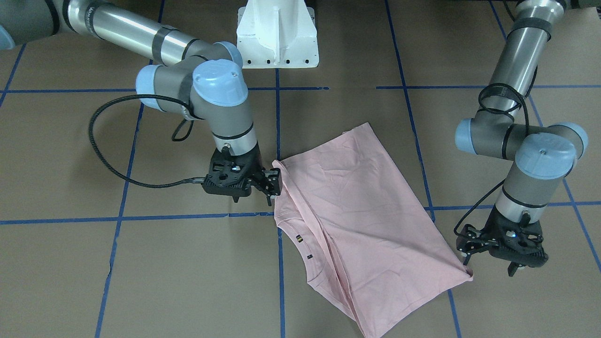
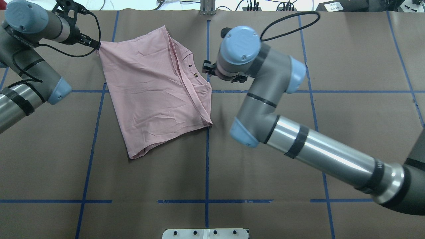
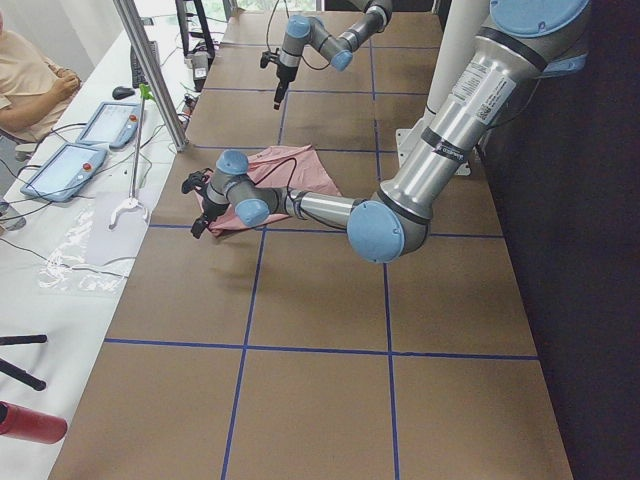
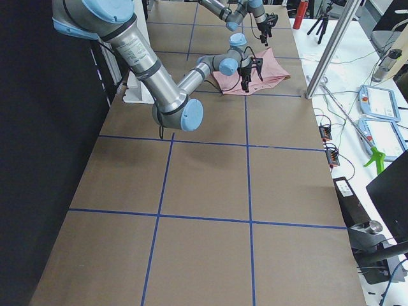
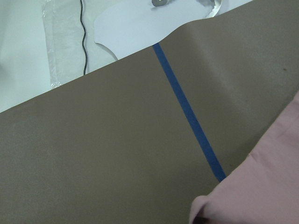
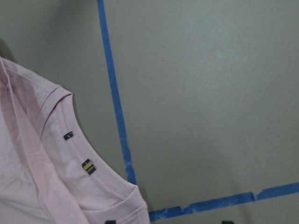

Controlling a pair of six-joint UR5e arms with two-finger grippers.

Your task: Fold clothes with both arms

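Note:
The pale pink T-shirt (image 1: 357, 211) lies folded on the brown table, plain side up, with the collar and its small labels (image 2: 196, 75) toward the table's middle. No print shows. My left gripper (image 2: 97, 44) is open just beside the shirt's pointed corner at the far left; the pink cloth shows at the lower right of the left wrist view (image 5: 266, 186). My right gripper (image 1: 272, 185) is open and empty, just beside the shoulder edge near the collar (image 6: 88, 163), not touching it.
Blue tape lines (image 2: 207, 139) mark a grid on the brown table cover. The white pedestal base (image 1: 277, 37) stands at the robot's side. Beyond the far edge are a side table with tablets (image 3: 75, 150), a metal pole (image 3: 150, 70) and a seated person.

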